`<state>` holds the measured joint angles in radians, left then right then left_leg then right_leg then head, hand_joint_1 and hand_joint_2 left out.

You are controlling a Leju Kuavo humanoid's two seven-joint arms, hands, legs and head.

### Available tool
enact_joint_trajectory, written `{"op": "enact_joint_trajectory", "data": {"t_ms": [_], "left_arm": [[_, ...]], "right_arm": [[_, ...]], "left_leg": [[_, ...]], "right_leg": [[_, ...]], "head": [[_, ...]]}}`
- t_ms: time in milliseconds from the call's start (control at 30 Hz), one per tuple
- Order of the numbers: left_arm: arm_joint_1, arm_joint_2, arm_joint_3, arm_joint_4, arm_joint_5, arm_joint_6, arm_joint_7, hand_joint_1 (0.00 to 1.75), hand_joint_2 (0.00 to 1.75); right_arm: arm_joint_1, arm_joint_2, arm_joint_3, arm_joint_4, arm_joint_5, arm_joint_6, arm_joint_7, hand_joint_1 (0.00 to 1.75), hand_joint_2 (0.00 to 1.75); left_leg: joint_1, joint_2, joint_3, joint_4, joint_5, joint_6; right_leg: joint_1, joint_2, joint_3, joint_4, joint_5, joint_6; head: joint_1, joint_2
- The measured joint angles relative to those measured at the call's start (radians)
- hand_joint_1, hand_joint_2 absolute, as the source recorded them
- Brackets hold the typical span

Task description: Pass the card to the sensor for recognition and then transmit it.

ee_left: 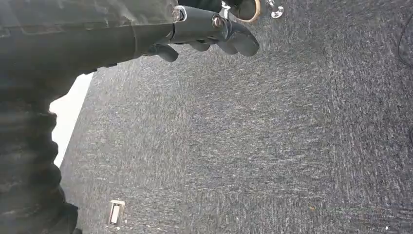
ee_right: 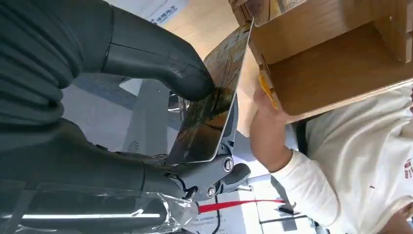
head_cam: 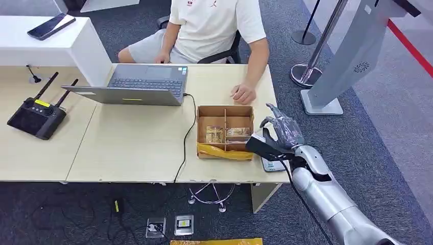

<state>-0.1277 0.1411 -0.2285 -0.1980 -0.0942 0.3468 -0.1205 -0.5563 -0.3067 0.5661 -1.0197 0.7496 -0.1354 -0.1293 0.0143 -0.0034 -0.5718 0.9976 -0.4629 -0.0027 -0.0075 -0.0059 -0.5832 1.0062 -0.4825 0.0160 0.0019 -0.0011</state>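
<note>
Here, at the far left of the wooden desk (head_cam: 133,148), a black device with 2 antennas (head_cam: 35,115) lies flat, and beside it an open laptop (head_cam: 138,84) faces the seated person (head_cam: 212,25), whose head is cut off by the frame. A black cable (head_cam: 189,127) runs from the laptop across the desk and over its front edge. Further right stands the compartmented cardboard box (head_cam: 225,131); what lies in its compartments is too small to read, and a yellow strip sags over its front wall. The person's hand (head_cam: 243,93) rests on the desk just behind the box.

At the desk's right front corner the right hand (head_cam: 278,137) is raised just beside the box, fingers spread upward. In the right wrist view the thumb (ee_right: 160,56) and the fingers below pinch the card (ee_right: 209,105), which stands on edge with its far corner touching the box's rim. A small pale device (head_cam: 272,164) lies mostly hidden beneath the hand.

The left hand (ee_left: 204,29) hangs over grey carpet, fingers open, holding nothing. Right of the desk is open carpet up to a slanted grey kiosk (head_cam: 352,56).
</note>
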Motion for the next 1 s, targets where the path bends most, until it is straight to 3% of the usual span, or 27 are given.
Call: {"op": "enact_joint_trajectory", "data": {"t_ms": [1000], "left_arm": [[0.000, 0.000, 0.000, 0.000, 0.011, -0.002, 0.011, 0.00, 1.75]], "right_arm": [[0.036, -0.011, -0.013, 0.053, -0.040, -0.021, 0.002, 1.75, 1.75]], "left_leg": [[0.000, 0.000, 0.000, 0.000, 0.000, 0.000]], "right_leg": [[0.000, 0.000, 0.000, 0.000, 0.000, 0.000]], "head": [[0.000, 0.000]]}}
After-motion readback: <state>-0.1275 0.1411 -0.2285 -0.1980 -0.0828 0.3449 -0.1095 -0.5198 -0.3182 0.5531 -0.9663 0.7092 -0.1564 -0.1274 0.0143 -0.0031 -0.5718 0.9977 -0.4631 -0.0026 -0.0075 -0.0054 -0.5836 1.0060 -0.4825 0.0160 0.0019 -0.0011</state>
